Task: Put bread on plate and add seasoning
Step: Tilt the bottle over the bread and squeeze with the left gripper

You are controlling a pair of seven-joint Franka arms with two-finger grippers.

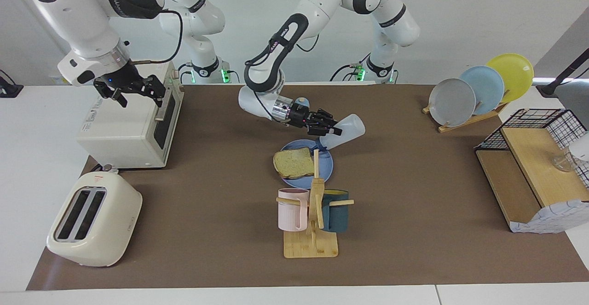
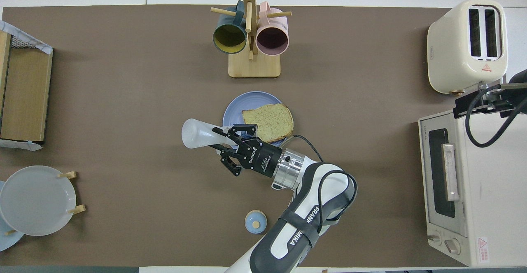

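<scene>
So bread (image 1: 294, 163) is already on the plate (image 1: 327, 169) mid-surface. Left gripper (image 1: 329, 128), jaws clamped on the tilted seasoning (image 1: 344, 131), is mid-pour; next probably shake it. Right gripper (image 1: 131, 91) waits over the oven (image 1: 129, 130), jaws apart.

Bread (image 1: 294, 163) lies on plate (image 1: 326, 171); seasoning (image 1: 346, 131) tilted cap-down above.

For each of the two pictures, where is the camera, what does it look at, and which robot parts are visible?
Facing view: high across the table, facing the robots; both arms show, the left pincer tipping the seasoning over the plate.
Overhead view: above the robots' end, looking steeply down; the left arm shows.
Shared: bread, mug rack.
</scene>
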